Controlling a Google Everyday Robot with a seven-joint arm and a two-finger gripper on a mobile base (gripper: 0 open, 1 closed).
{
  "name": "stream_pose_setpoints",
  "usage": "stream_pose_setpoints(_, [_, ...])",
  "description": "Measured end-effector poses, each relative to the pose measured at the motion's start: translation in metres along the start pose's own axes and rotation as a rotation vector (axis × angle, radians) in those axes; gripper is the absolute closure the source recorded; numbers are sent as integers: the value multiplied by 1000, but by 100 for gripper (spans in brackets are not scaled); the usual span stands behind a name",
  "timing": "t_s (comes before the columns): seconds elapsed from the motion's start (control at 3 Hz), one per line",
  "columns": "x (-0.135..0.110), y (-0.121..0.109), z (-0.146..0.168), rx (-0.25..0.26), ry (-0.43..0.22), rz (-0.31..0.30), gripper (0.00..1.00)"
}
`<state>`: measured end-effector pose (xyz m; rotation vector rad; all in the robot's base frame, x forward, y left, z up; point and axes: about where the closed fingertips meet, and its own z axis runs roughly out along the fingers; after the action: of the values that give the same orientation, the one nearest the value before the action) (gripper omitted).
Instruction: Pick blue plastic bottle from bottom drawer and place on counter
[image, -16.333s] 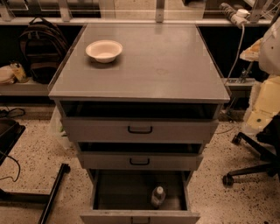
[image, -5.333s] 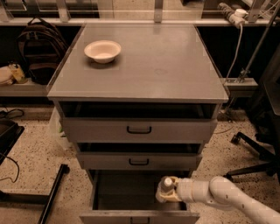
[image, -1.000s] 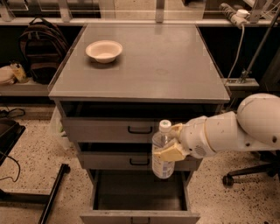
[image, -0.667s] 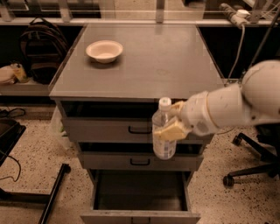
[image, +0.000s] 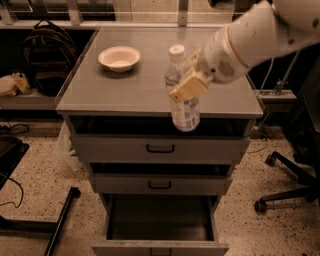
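Observation:
The blue plastic bottle (image: 183, 109), clear with a white cap and a pale label, hangs upright in my gripper (image: 189, 80). The gripper is shut on the bottle's upper body, with a tan finger pad (image: 189, 86) across its front. The bottle is in the air at the counter's (image: 125, 87) front edge, its base level with the gap above the top drawer. The white arm reaches in from the upper right. The bottom drawer (image: 160, 247) stands pulled open below, its dark inside bare.
A white bowl (image: 119, 58) sits on the counter at the back left. Two shallower drawers with black handles (image: 160, 148) are slightly open. An office chair base (image: 285, 192) stands at the right, a backpack (image: 49, 55) at the left, a black stand leg (image: 60, 227) on the floor.
The gripper has lifted the bottle out of the bottom drawer, up past the middle and top drawers to counter height. The arm has swung up to the upper right.

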<state>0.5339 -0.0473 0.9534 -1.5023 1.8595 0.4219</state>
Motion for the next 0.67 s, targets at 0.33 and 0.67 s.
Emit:
stream_pose_setpoints(0.33, [-43,-13,-17,19,-40,-58,100])
stream_pose_setpoints(0.67, [-44,-14,-17,23,-43,-59,100])
